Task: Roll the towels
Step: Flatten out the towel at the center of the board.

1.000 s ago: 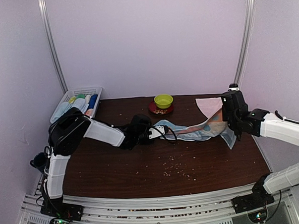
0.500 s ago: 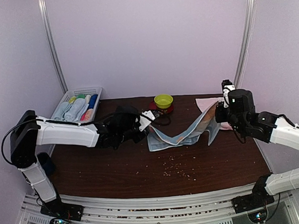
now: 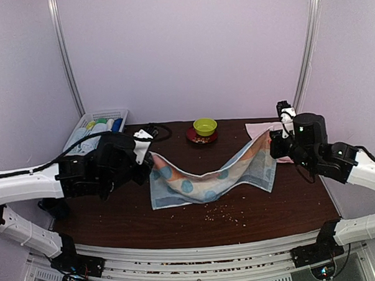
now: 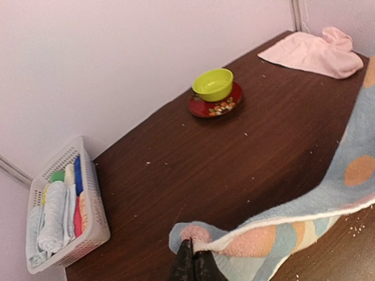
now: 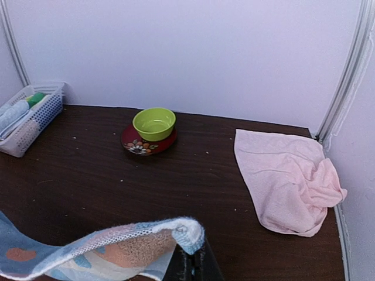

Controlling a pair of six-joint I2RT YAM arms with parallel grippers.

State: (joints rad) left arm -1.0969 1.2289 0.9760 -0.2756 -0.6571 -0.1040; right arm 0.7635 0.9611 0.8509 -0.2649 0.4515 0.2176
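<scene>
A light blue towel with pink, orange and blue dots hangs stretched between both grippers above the table, sagging in the middle. My left gripper is shut on its left top corner. My right gripper is shut on its right top corner. A pale pink towel lies crumpled at the far right corner of the table, also in the right wrist view and the left wrist view.
A white mesh basket with rolled towels stands at the far left. A green bowl sits on a red flowered plate at the back middle. Crumbs lie on the dark wood table near the front.
The left gripper has pulled its corner of the blue towel left and toward the front. The towel has opened out and now hangs spread between both grippers.
</scene>
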